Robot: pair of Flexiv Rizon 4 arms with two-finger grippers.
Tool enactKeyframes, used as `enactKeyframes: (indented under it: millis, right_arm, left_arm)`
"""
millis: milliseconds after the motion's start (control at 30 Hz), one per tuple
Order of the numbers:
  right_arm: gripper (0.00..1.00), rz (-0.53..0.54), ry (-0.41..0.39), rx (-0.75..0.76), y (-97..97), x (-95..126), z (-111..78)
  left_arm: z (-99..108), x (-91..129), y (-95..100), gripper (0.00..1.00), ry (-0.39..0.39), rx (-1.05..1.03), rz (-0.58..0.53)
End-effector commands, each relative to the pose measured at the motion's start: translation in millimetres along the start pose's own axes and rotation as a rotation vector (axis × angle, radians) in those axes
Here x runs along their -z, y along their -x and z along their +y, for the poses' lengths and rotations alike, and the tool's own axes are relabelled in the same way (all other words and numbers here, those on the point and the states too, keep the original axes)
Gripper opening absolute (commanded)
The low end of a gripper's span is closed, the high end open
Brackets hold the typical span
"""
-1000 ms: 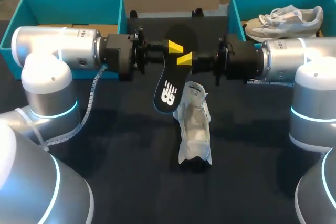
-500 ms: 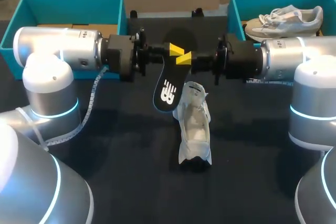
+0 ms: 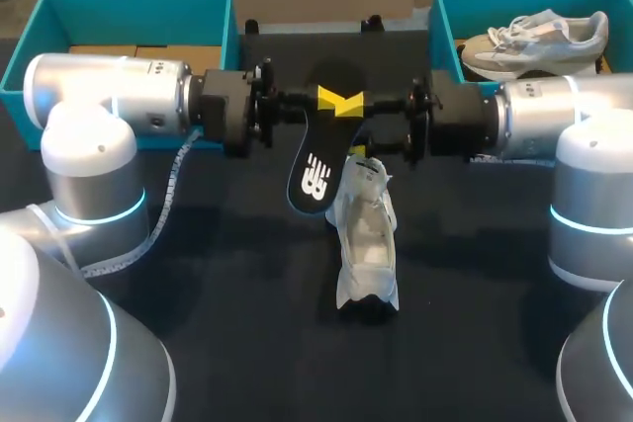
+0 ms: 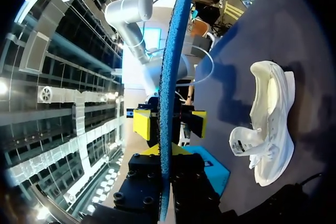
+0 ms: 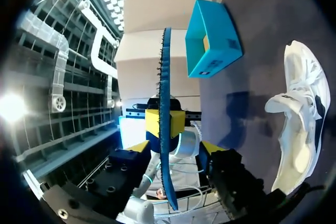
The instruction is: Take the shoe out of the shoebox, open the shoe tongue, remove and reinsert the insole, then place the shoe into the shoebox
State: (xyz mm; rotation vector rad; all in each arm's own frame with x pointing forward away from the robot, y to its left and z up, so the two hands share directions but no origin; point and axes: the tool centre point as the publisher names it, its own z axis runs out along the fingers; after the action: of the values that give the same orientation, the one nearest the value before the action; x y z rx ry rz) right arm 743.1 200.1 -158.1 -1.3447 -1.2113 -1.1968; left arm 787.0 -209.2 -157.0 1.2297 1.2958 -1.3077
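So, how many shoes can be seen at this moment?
2. One shoe lies on the table; a second shoe sits in the right box. The left arm hides part of the left box.

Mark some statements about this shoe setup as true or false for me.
1. The left gripper holds the insole up off the table. True.
2. The white shoe lies inside a box. False: it lies on the table, between the arms.
3. A second shoe sits in the teal box by the right arm. True.
4. The right gripper is shut on the white shoe. False: its fingers stand open on either side of the insole.
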Motion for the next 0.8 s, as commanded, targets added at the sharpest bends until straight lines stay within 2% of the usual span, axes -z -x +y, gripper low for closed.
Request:
enactKeyframes:
  millis: [33, 400, 467, 500, 533, 567, 800]
  right_arm:
    - [1.0, -0.05, 0.035, 0.017, -4.1, 24.1, -18.7]
    - [1.0, -0.147, 0.051, 0.125, 0.3, 56.2, -29.2]
    - [1.0, -0.198, 0.051, 0.163, 1.2, 57.3, -28.9]
    - [1.0, -0.245, 0.103, 0.161, 2.2, 59.7, -29.3]
    - [1.0, -0.308, 0.112, 0.172, 4.5, 62.5, -28.5]
    - [1.0, -0.308, 0.112, 0.172, 4.5, 62.5, -28.5]
    - [1.0, -0.308, 0.112, 0.172, 4.5, 62.5, -28.5]
  left_arm:
    - [-3.6, 2.4, -2.7, 0.0, -0.005, 0.009, 0.01]
    - [-7.5, 8.5, -8.7, 0.0, -0.015, 0.06, 0.023]
    - [-7.7, 8.7, -8.7, 0.0, -0.012, 0.065, 0.02]
    - [-7.9, 8.8, -8.6, 0.0, -0.004, 0.065, 0.018]
    - [-7.5, 8.8, -8.4, 0.0, 0.008, 0.064, 0.014]
    - [-6.1, 8.8, -7.9, 0.0, 0.027, 0.06, 0.011]
    - [-6.1, 8.8, -7.9, 0.0, 0.027, 0.06, 0.011]
